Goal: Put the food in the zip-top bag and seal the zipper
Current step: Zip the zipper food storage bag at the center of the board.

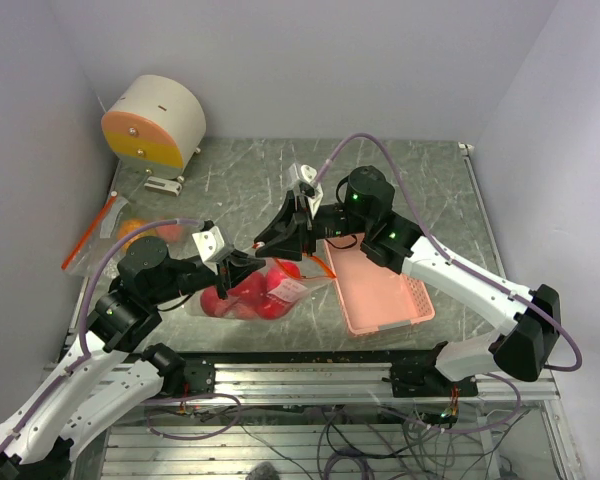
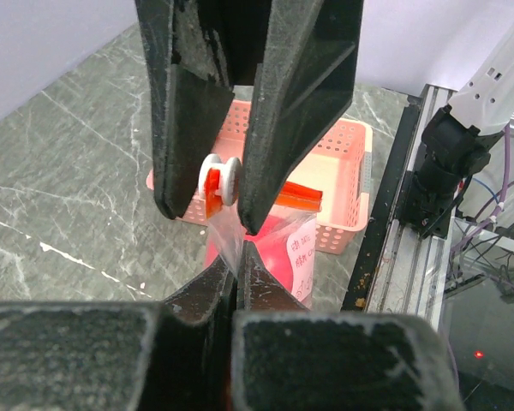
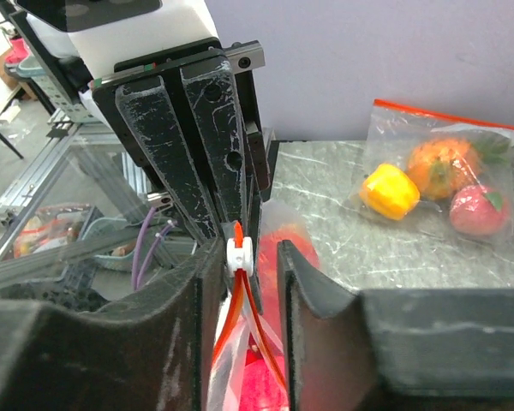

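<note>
Lying just beside the pink basket, the zip-top bag with red apples inside looks limp and slippery, so the left gripper pinches its top edge while the right gripper, jaws half spread, straddles the rigid white slider, probably the surest hold.

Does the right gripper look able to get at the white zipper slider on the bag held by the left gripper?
Probably yes: the white slider sits between the open fingers of the right gripper, nothing in between. The left gripper pinches the edge of the zip-top bag right beside it, close but not blocking.
</note>
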### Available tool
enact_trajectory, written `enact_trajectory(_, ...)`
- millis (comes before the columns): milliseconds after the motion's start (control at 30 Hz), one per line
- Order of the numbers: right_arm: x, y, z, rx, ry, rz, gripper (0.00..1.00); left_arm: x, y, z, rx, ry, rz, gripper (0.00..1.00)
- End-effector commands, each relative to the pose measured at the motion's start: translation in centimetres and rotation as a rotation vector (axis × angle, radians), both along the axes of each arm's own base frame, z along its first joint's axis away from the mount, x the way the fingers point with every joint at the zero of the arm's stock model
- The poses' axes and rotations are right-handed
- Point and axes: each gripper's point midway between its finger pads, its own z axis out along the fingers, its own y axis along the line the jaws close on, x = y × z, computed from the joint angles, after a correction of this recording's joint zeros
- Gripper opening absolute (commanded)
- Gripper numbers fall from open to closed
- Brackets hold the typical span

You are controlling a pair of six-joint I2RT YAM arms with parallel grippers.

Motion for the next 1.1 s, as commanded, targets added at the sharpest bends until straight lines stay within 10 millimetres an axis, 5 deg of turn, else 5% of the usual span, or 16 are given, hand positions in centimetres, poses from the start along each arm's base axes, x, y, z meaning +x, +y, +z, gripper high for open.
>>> enact_trajectory(0,-0.2,-0.1,1.4,0.019,-0.002,0.010,0.26,0.1,0.0,1.2,-0.028,-0.035,0.003,0.07)
enact_trajectory(167,-0.6,0.0,1.2,0.011,0.012,0.040,0.00,0.2,0.0,1.1,-0.025,-0.033,0.010,0.07)
enact_trajectory(700,1.0,-1.6,-2.6,-0.104,0.031,-0.038,0.00,0.4,2.5,3.4,-0.057,-0.094,0.138,0.07)
enact_trajectory(900,1.4,-1.5,-3.3,-0.123,0.044,-0.044,0.00,0.5,2.2,3.5,-0.067,-0.087,0.135,0.07)
enact_trajectory(1067,0.7,-1.3,-1.9,-0.086,0.046,0.005,0.00,-0.6,0.6,2.6,-0.052,-0.070,0.007,0.07)
